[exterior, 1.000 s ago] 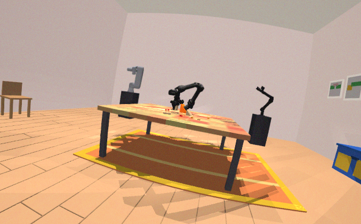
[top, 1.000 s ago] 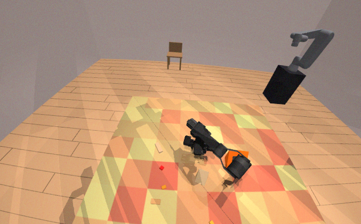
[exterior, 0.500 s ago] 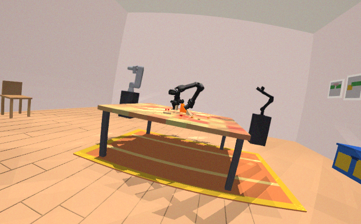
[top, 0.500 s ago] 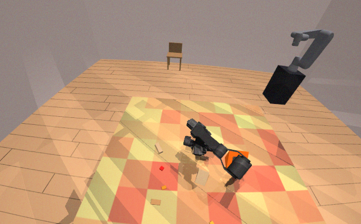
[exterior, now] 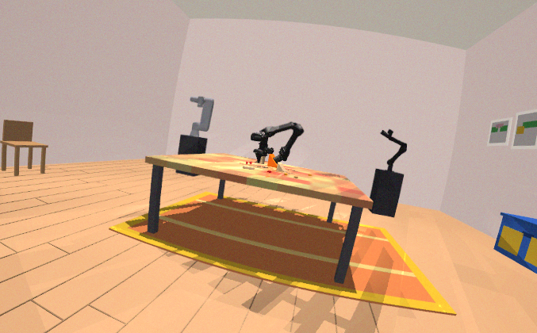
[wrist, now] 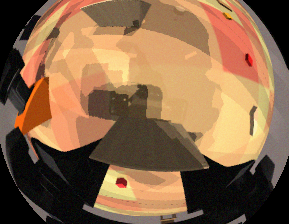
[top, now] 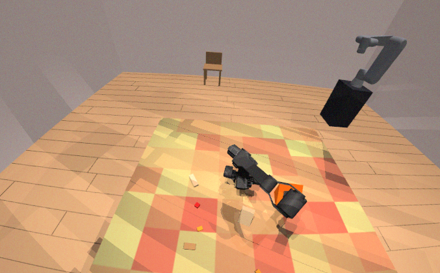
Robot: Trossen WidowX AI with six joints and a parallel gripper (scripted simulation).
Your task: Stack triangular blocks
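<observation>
One triangular block point(top: 245, 215) point(exterior: 280, 167) point(wrist: 117, 13), pale beige, rests on the table and stands apart from the gripper; in the wrist view it is at the top edge, partly cut off. My gripper point(top: 245, 190) point(wrist: 148, 141) is shut on the other triangular block point(wrist: 145, 142), which looks grey-brown and spans the gap between the black fingers in the wrist view. In the top view the hand is behind the resting block, and the held block is mostly hidden under it. The held block's exact height above the table is hard to tell.
A large orange block point(top: 289, 188) point(exterior: 271, 160) point(wrist: 39, 107) stands close beside the arm. A white bar point(top: 194, 180), a red cube point(top: 197, 205) point(wrist: 249, 59), an orange piece point(top: 199, 228) and a tan tile point(top: 189, 246) lie left of the blocks. Another red piece point(wrist: 121, 182) shows between the fingers.
</observation>
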